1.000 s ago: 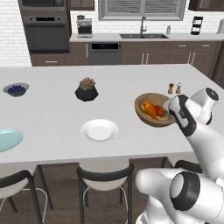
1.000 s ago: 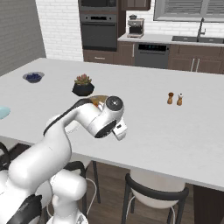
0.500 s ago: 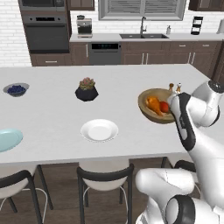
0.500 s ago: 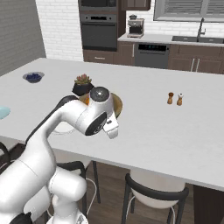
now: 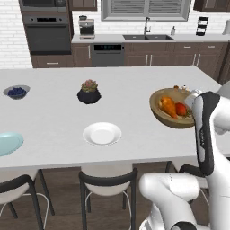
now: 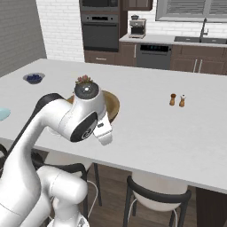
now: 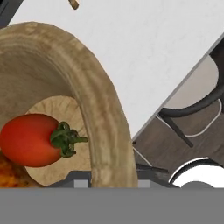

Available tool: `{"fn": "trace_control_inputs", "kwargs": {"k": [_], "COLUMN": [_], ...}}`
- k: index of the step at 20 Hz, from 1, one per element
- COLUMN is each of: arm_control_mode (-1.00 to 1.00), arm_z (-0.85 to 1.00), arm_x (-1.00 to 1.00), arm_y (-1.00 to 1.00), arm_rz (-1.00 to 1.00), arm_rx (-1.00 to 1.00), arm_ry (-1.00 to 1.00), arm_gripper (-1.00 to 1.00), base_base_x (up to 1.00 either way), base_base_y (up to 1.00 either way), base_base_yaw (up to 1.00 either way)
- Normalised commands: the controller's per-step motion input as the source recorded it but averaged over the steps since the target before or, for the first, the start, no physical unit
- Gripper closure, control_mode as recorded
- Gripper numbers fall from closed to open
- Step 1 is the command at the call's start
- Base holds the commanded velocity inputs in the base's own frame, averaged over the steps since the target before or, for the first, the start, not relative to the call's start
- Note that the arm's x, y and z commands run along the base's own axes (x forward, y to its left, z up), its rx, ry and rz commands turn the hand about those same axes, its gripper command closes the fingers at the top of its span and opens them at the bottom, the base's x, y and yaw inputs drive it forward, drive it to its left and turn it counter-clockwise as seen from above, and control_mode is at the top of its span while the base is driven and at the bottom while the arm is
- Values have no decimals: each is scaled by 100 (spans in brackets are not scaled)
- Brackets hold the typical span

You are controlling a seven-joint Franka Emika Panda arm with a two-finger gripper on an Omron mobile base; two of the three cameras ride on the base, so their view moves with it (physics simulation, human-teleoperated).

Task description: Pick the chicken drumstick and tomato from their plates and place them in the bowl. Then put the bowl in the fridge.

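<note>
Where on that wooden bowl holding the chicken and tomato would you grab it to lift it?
By the rim of the bowl, on the side nearest the counter edge, one finger inside and one outside. The wall is thin and curves upward, so it fits between fingers, and the tomato and drumstick lie toward the middle, probably leaving that rim free.
</note>
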Motion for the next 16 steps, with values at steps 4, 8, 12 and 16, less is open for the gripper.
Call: {"fn": "trace_control_inputs", "kwargs": {"k": [4, 8, 12, 16], "arm_control_mode": [-100, 100, 100, 100], "arm_z": [42, 7, 0, 0], "arm_x": [-100, -25, 0, 0], "arm_y": [23, 8, 0, 0], "arm_rz": [0, 0, 0, 0], "arm_rx": [0, 0, 0, 0], "arm_ry": [0, 0, 0, 0], "arm_gripper": [100, 100, 100, 100], "base_base_x": [0, -48, -33, 0], "base_base_y": [0, -3, -65, -9], "base_base_yaw": [0, -8, -53, -97]}}
